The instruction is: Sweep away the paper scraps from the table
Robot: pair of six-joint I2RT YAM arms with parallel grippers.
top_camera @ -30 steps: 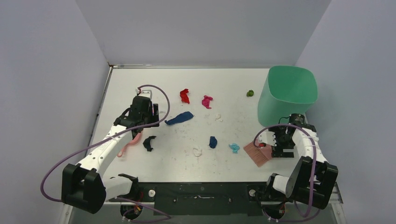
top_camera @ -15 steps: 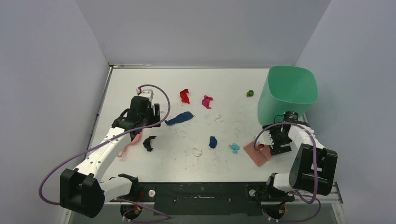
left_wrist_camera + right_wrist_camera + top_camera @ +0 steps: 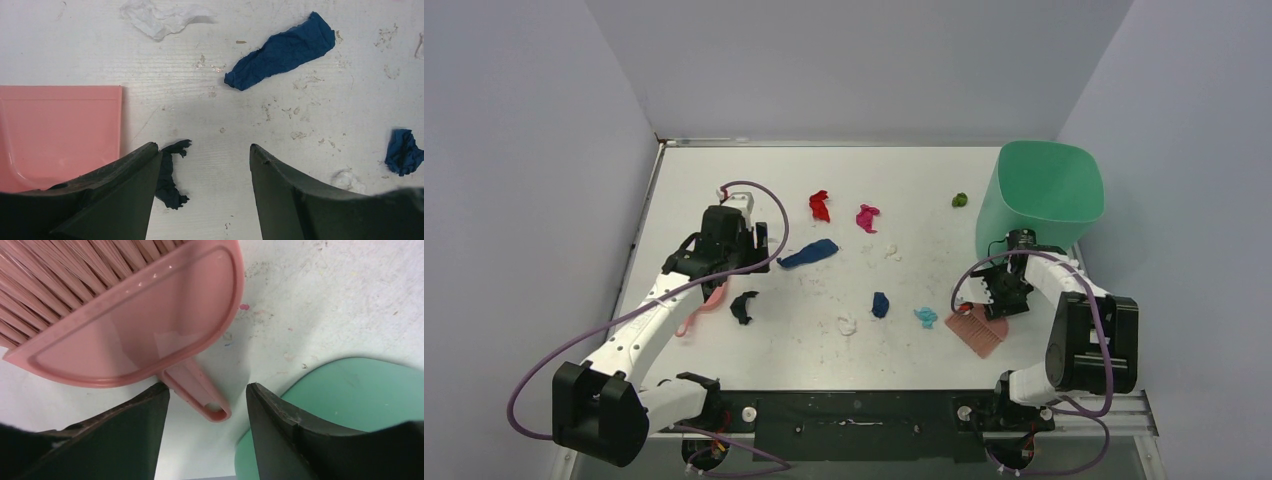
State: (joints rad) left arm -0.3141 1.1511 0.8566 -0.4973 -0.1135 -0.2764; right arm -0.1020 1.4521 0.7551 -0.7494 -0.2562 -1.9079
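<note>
Paper scraps lie spread over the white table [image 3: 924,170]: red [image 3: 820,205], magenta [image 3: 866,216], a long dark blue one [image 3: 809,253], a near-black one [image 3: 744,306], a small blue one [image 3: 880,304], cyan [image 3: 925,317], white [image 3: 847,325] and green [image 3: 960,199]. My left gripper [image 3: 729,262] is open above the table; in its wrist view [image 3: 203,146] the near-black scrap [image 3: 170,175] lies beside the left finger. My right gripper [image 3: 999,295] is open, and the pink brush's handle [image 3: 200,392] lies between its jaws [image 3: 207,385], not gripped.
The pink dustpan [image 3: 704,305] lies left of the near-black scrap and also shows in the left wrist view [image 3: 60,135]. The pink brush head [image 3: 977,330] rests near the table's front right. The green bin [image 3: 1039,200] stands just behind my right gripper, close to its right finger [image 3: 350,400].
My right gripper has moved left and away from the front edge, to the brush handle. The left arm has barely shifted. The scraps have not moved.
</note>
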